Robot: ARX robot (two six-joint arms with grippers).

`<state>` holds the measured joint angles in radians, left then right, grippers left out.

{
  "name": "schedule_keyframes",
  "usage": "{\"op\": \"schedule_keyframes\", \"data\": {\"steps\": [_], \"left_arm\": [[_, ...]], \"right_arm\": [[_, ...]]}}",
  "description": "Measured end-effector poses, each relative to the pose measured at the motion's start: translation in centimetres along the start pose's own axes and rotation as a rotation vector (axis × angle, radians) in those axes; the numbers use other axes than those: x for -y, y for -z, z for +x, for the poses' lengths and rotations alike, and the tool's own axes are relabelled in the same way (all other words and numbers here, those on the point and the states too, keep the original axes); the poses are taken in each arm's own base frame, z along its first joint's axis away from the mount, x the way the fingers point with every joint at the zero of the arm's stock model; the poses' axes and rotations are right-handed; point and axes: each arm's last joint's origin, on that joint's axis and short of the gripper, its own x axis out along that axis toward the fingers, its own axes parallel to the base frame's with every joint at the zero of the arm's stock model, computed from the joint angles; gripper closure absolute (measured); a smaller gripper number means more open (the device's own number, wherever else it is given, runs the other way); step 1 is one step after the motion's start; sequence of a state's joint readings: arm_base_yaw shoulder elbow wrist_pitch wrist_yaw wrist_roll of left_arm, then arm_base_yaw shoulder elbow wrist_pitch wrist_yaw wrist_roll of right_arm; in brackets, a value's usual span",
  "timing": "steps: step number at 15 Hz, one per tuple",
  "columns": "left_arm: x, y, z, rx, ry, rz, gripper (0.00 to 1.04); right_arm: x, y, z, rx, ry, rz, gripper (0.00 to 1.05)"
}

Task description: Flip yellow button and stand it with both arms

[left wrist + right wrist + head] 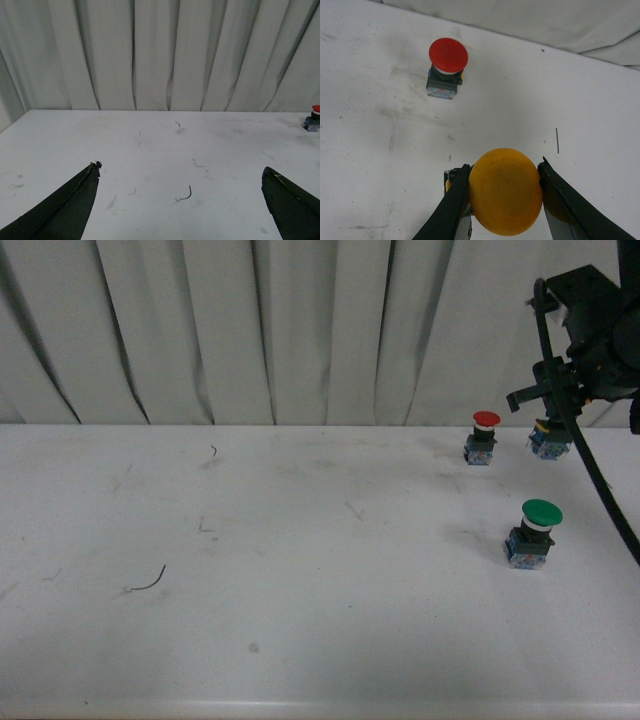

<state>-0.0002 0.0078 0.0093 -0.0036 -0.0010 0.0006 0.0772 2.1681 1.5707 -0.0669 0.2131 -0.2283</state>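
The yellow button (505, 191) fills the near part of the right wrist view, its round yellow-orange cap facing the camera. My right gripper (505, 165) is shut on it, one black finger (451, 205) pressed to each side of the cap. In the front view the button's blue-grey base (549, 446) shows at the far right of the white table (300, 570), under the right arm (590, 340). It hangs clear above the table. My left gripper (181, 169) is open over bare table, nothing between its fingers; it is out of the front view.
A red-capped button (483, 437) stands just left of the yellow one, and a green-capped button (535, 531) stands nearer the front. A grey curtain (300, 330) closes the back. Small wire scraps (150, 583) lie on the left. The right arm's cable (600, 490) hangs down at the right.
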Motion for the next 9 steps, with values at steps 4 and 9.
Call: {"op": "schedule_keyframes", "data": {"steps": [4,9], "left_arm": [[0.0,0.0,0.0,0.0,0.0,0.0,0.07],[0.0,0.0,0.0,0.0,0.0,0.0,0.07]], "right_arm": [[-1.4,0.9,2.7,-0.046,-0.016,-0.023,0.7],[-4.2,0.2,4.0,-0.04,-0.032,-0.06,0.7]]}}
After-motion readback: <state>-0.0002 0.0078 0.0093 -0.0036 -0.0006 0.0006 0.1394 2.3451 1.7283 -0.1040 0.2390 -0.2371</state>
